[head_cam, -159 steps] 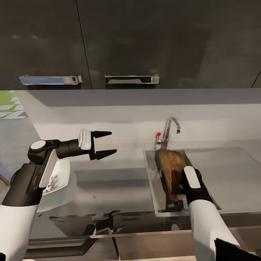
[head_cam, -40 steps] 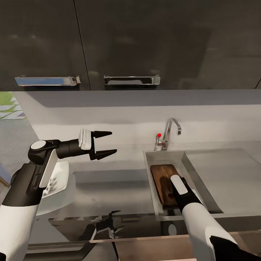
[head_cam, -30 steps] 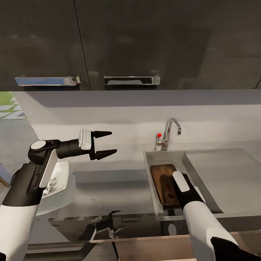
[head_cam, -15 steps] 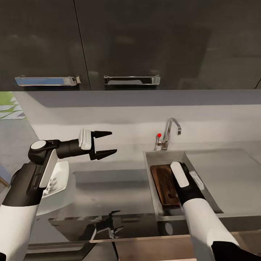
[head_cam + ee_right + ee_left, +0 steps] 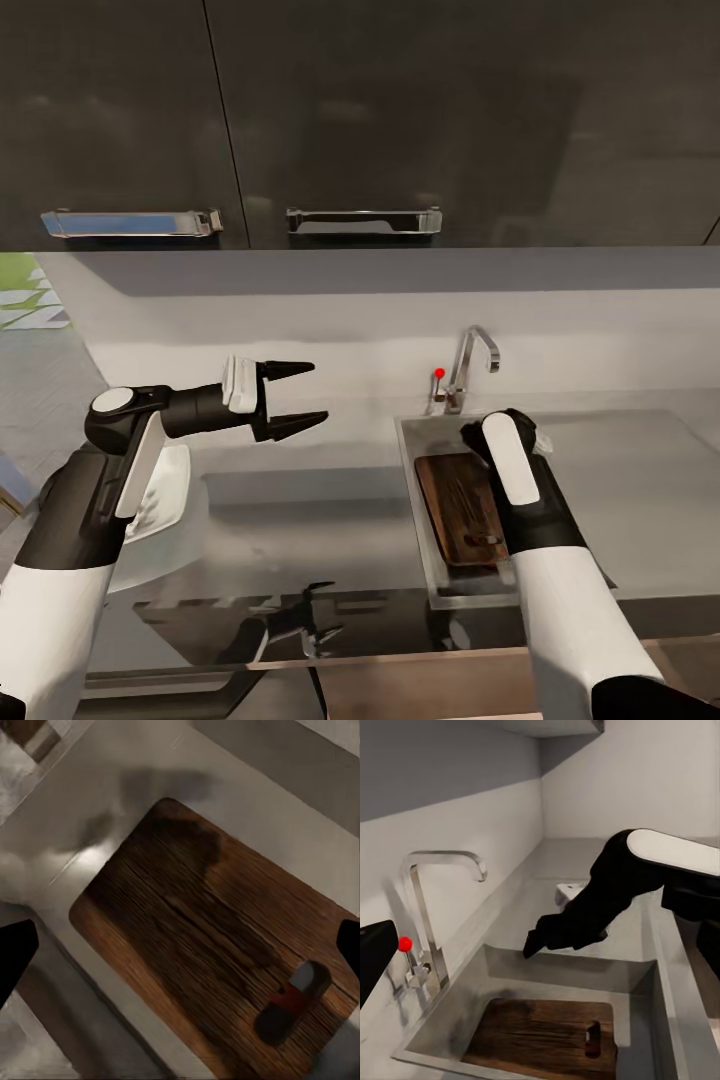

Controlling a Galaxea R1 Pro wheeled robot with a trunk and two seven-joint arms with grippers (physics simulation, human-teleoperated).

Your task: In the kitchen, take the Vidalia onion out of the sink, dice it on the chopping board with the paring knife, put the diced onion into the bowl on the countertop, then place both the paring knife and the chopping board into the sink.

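Observation:
The chopping board (image 5: 458, 505) (image 5: 540, 1039) (image 5: 202, 937) lies flat on the floor of the sink (image 5: 412, 470) (image 5: 562, 971), and nothing grips it. Something red and grey shows through its slot hole (image 5: 298, 991). The paring knife is hidden. My right gripper (image 5: 180, 945) hangs open above the board with its jaws wide apart, and its black fingers (image 5: 566, 930) point down into the basin. My left gripper (image 5: 318, 392) is open and empty above the countertop (image 5: 300, 510). The white bowl (image 5: 165, 490) sits at the left behind my left arm, with small specks inside.
A chrome tap (image 5: 472, 362) (image 5: 431, 900) with a red knob (image 5: 438, 371) (image 5: 405, 943) stands at the sink's back left corner. The steel drainboard (image 5: 640, 480) lies to the right. Black upper cabinets (image 5: 360, 120) hang overhead.
My right arm has let go of the board and risen out of the sink toward the back. The board, tilted earlier, now lies flat. My left arm shifted slightly.

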